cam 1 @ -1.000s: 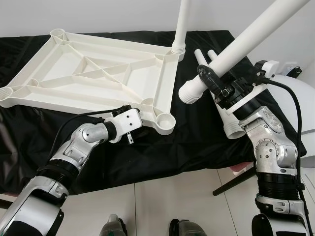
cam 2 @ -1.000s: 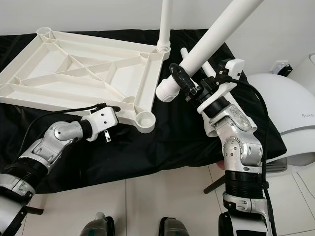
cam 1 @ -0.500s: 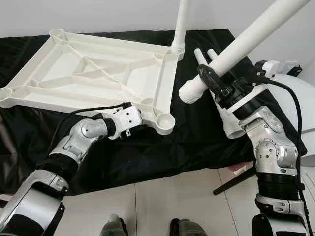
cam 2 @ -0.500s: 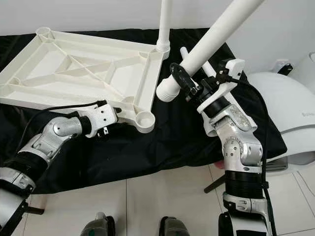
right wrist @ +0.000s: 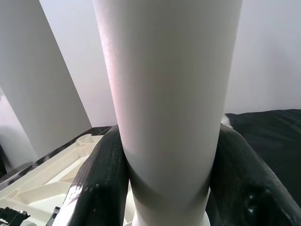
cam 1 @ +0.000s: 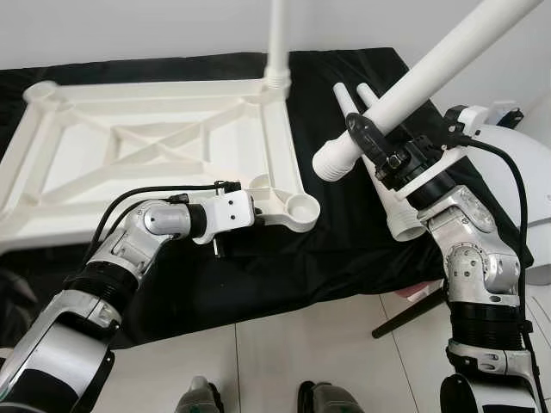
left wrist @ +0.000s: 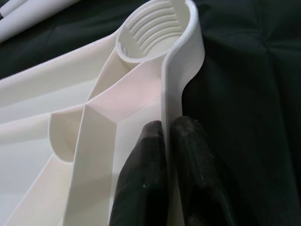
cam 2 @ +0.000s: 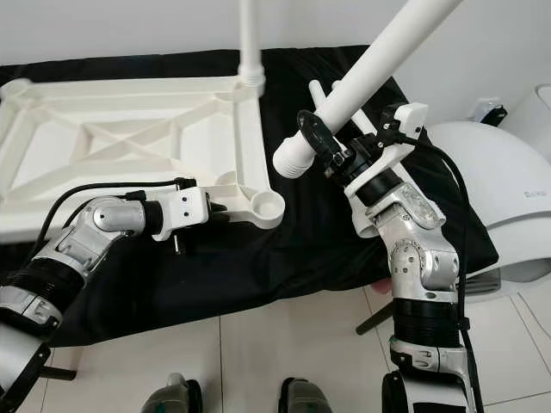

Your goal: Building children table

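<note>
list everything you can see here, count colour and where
table top: 1, white, upside down on the black cloth, ribs facing up
installed leg: 1, white, standing upright in the table top's far corner socket
empty corner socket: 1, white, threaded inside, near corner beside the left gripper
held leg: 1, white, slanting up, threaded end pointing down toward the table top
spare legs: 2, white, lying on the cloth under the held leg
cloth: 1, black, covering the work surface
white appliance: 1, rounded, on the floor to the right
floor: pale tiles, near edge
left gripper: 1, black fingers pinching the table top's rim
right gripper: 1, black fingers clamped around the held leg
</note>
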### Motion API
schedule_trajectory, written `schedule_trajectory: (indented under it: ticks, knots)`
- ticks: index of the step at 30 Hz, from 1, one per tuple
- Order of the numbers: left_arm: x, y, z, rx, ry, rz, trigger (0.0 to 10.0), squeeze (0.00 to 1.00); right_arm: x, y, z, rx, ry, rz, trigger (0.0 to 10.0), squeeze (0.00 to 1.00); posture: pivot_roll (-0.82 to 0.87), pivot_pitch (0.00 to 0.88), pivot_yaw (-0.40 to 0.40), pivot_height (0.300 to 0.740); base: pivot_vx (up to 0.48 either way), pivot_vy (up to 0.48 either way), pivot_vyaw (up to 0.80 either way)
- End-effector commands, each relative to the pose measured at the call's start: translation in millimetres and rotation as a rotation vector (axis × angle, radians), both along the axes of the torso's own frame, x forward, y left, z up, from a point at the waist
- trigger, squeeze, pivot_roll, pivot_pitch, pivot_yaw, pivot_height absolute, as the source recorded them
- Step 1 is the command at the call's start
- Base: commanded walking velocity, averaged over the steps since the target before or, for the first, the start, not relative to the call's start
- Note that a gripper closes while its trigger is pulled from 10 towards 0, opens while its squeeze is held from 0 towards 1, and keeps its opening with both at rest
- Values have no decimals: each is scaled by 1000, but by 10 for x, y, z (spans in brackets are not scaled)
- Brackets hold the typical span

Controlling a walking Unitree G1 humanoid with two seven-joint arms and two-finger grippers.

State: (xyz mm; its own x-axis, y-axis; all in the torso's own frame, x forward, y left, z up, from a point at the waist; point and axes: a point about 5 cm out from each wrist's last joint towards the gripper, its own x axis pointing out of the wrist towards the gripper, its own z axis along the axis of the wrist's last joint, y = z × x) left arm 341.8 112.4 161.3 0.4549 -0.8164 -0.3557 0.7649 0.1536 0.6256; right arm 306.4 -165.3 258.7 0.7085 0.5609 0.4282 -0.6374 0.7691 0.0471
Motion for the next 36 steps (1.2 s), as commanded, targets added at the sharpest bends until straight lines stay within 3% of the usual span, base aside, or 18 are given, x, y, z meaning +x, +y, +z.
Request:
schedule_trajectory:
  ticks: [1,14,15,24,25,27,28,31,32,36]
  knots:
    - [-43,130,-236,40,94,52,0,0,-30,17,57,8,-30,11,10000,0,-16,161,39,740,0,0,0]
    - [-157,128,-197,-30,133,26,0,0,-30,12,53,-2,-28,8,10000,0,-15,161,34,740,0,0,0]
    - [-183,114,-192,-49,152,20,10000,0,-24,14,50,-4,-26,10,10000,0,-11,160,29,740,0,0,0]
    - [-190,83,-112,-137,204,25,10000,0,2,33,46,-11,-22,20,10000,0,-5,155,21,740,0,0,0]
    - [-194,80,-101,-146,212,23,10000,63,4,35,46,-11,-22,22,10000,0,-5,155,21,740,0,0,0]
    - [-194,80,-101,-146,212,23,10000,63,4,35,46,-11,-22,22,10000,0,-5,155,21,740,0,0,0]
    - [-197,80,-97,-152,220,22,10000,1000,6,37,46,-12,-22,23,10000,0,-5,153,20,740,0,0,0]
    - [-198,79,-89,-151,220,22,10000,1000,9,39,46,-13,-22,24,10000,0,-6,149,20,740,0,0,0]
    - [-194,71,-67,-150,209,21,10000,0,11,41,46,-13,-23,25,10000,0,-6,149,20,740,0,0,0]
    - [-198,48,13,-173,199,19,10000,0,14,47,44,-14,-23,28,10000,0,-5,145,21,740,0,0,0]
